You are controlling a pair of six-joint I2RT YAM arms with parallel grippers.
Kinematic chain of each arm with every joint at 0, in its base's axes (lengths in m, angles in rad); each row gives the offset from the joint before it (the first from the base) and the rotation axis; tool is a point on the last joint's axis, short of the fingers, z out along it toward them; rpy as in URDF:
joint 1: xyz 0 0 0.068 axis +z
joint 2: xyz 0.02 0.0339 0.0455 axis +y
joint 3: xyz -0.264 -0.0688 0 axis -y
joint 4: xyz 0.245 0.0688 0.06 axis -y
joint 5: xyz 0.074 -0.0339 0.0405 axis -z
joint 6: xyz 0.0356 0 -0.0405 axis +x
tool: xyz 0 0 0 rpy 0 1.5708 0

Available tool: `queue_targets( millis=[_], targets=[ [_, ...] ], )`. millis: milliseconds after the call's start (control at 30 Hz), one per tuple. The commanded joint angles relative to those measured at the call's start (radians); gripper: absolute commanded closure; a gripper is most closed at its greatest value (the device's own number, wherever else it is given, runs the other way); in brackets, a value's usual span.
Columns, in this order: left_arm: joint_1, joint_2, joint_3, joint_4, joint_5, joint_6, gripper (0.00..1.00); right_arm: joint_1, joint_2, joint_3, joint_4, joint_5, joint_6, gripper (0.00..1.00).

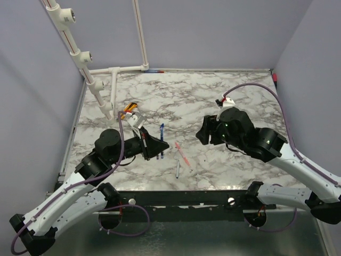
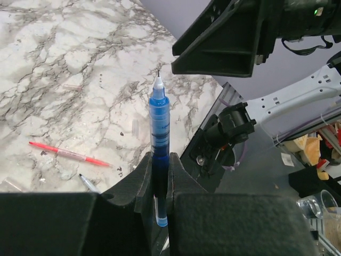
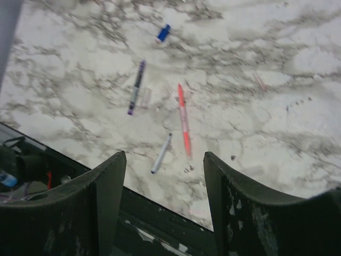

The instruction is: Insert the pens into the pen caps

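My left gripper (image 2: 160, 160) (image 1: 162, 145) is shut on a bright blue pen (image 2: 159, 122), whose white tip sticks out past the fingers, pointing upward. My right gripper (image 3: 164, 154) (image 1: 202, 133) hangs open and empty above the marble. Below it lie a red pen (image 3: 184, 120) (image 1: 182, 153), a whitish pen (image 3: 161, 153) (image 1: 177, 169) and a dark blue pen (image 3: 137, 87). A short blue pen cap (image 3: 163, 32) lies farther out on the marble, apart from the pens. The red pen (image 2: 69, 154) also shows in the left wrist view.
A yellow-and-black flat tool (image 1: 129, 111) lies behind the left gripper. A white pipe frame (image 1: 85, 58) stands at the back left. The table's dark near rail (image 1: 181, 197) runs close to the whitish pen. Lilac walls enclose the marble top.
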Motion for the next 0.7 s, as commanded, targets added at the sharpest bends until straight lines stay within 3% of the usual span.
queue_targets(
  millis=[0, 400, 667],
  targets=[
    [0.004, -0.028, -0.027, -0.075, -0.062, 0.041, 1.00, 0.006, 0.012, 0.007, -0.240, 0.110, 0.088, 0.36],
    [0.003, -0.075, -0.049, -0.129, -0.100, 0.125, 1.00, 0.006, -0.044, -0.308, -0.187, 0.174, 0.532, 0.37],
    [0.003, -0.079, -0.062, -0.125, -0.068, 0.125, 1.00, 0.006, 0.064, -0.351, -0.269, 0.234, 0.702, 0.37]
  ],
)
